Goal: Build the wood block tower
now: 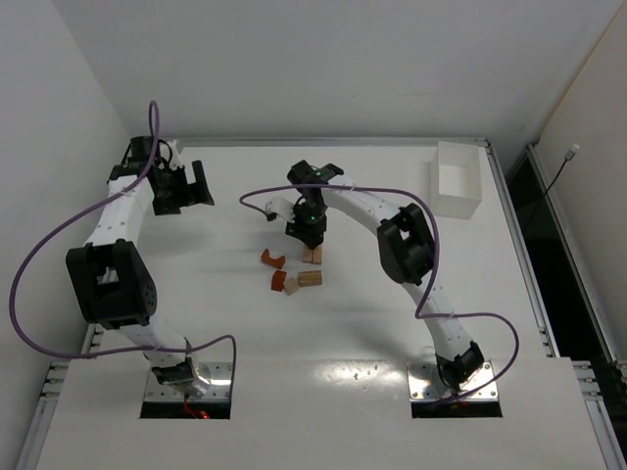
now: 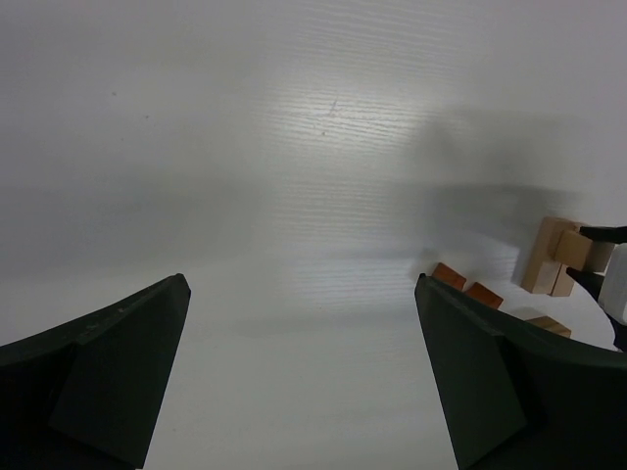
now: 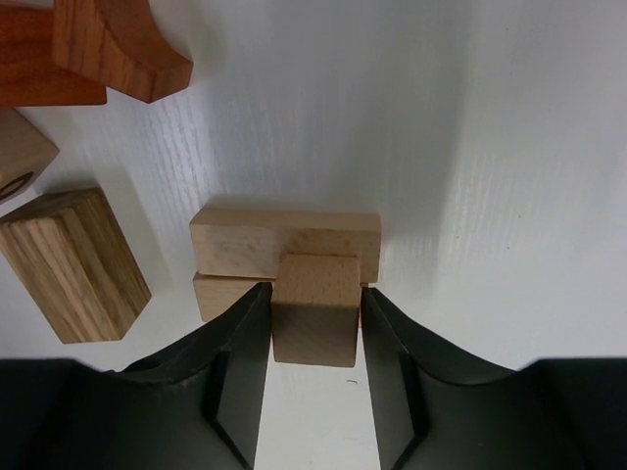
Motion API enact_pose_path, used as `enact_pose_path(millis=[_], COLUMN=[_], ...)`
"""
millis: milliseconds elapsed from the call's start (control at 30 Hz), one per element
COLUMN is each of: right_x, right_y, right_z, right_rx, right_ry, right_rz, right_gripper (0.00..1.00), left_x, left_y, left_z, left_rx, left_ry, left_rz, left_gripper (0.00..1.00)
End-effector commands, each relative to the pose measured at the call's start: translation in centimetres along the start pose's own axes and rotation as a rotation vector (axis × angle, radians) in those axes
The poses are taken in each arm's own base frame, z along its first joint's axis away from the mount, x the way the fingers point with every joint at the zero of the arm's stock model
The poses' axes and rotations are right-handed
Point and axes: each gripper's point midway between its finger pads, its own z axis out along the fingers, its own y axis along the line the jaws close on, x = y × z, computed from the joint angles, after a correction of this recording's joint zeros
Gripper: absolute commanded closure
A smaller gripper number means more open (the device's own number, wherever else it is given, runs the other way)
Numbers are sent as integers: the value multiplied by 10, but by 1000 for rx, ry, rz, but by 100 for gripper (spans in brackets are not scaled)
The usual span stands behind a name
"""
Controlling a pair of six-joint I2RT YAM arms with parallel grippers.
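Right gripper (image 3: 315, 294): jaws narrowed to about cube width, flanking a pale cube (image 3: 315, 328) on both sides. The pads sit against its sides or just off them. I can't tell if I'm actually squeezing it.

The cube is on top of the tower (image 3: 284, 240), two pale oblong blocks side by side at the table's (image 1: 392, 323) centre. I can't tell whether the cube is fully seated on them.

Risks:
- The cube sits over both blocks, towards one end of the pair, so it looks off-centre to me. Letting go like this could tip it off.
- If one pad sticks when the jaws widen, the cube drags sideways and the blocks under it shift.
- Pulling back at a slant instead of straight up could clip the cube or the stack.
- Loose pieces lie just beside the tower: a grainy tan block (image 3: 73, 264) and a reddish arch (image 3: 118, 44). A falling cube would scatter them.

Left gripper (image 2: 302, 284): jaws wide, holding nothing, well apart over bare table, so no threat.
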Motion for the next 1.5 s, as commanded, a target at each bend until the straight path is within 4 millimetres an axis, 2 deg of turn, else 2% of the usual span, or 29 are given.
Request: enact_pose_path(millis=[0,200,333,367,400,433,500,533,567,633,667,700,733,767,800,833,867,900,933,967,1033,1067,1100,1133,1167,1233,1300,1333,1467], right_x=[-10,-25,-51,-59,-73,-83,-91,-99,-100,-90,-74,-64,-50,-29,-8,11,37,53,79,98,133,147,156,176,183,202,205,213,220], right_y=[0,7,6,4,5,4,0,-6,-5,-13,-8,-9,-11,-9,-12,-13,-10,-8,-9,-5,-6,0,1,5,5,13,19,21,29], right_z=[2,-10,-54,-69,-103,-123,-161,-209,-230,-265,-287,-297,-305,-291,-303,-300,-281,-280,-289,-275,-276,-271,-269,-265,-263,-266,-271,-271,-277], right_rx=[12,22,85,112,166,204,281,388,418,512,566,608,655,651,693,705,679,675,708,683,697,686,681,674,667,682,680,688,687], right_ry=[-16,-46,-143,-173,-233,-283,-358,-444,-488,-549,-575,-583,-567,-518,-510,-474,-416,-408,-403,-370,-356,-346,-346,-331,-331,-318,-339,-335,-351], right_rz=[-13,-31,-23,-17,-24,-7,27,28,52,95,154,183,209,242,299,345,389,427,488,523,613,641,674,723,742,787,799,818,841], right_gripper=[62,46,39,39,37,35,33,31,31,31,31,31,31,31,31,31,31,31,31,31,31,31,31,31,31,31,31,31,31], left_x=[-17,-17,-20,-14,-13,-10,-5,-2,3,16,23,27,46,61,70,83,108,116,126,150,163,181,191,196,209,220,235,238,238], left_y=[-3,-3,-5,-4,-6,-8,-8,-9,-7,-19,-25,-35,-49,-72,-84,-95,-115,-128,-135,-155,-169,-185,-188,-195,-204,-207,-207,-206,-197], left_z=[-6,-6,-15,-13,-15,-22,-28,-31,-33,-38,-40,-49,-46,-46,-47,-47,-46,-47,-45,-43,-40,-42,-36,-36,-36,-27,-20,-13,11], left_rx=[24,24,26,27,38,41,42,43,33,53,63,87,154,209,235,270,321,351,364,417,411,439,438,454,479,467,454,448,351], left_ry=[-53,-53,-77,-78,-87,-112,-136,-145,-146,-151,-141,-160,-124,-98,-94,-66,-5,4,33,89,108,132,162,170,191,218,262,282,286], left_rz=[2,2,17,18,21,28,44,47,58,120,178,232,286,375,444,494,577,627,675,761,863,931,968,999,1045,1081,1115,1116,1141], left_gripper=[0,0,0,0,0,0,0,0,0,0,0,0,0,0,0,0,0,0,3,5,11,13,14,19,22,28,32,32,32])
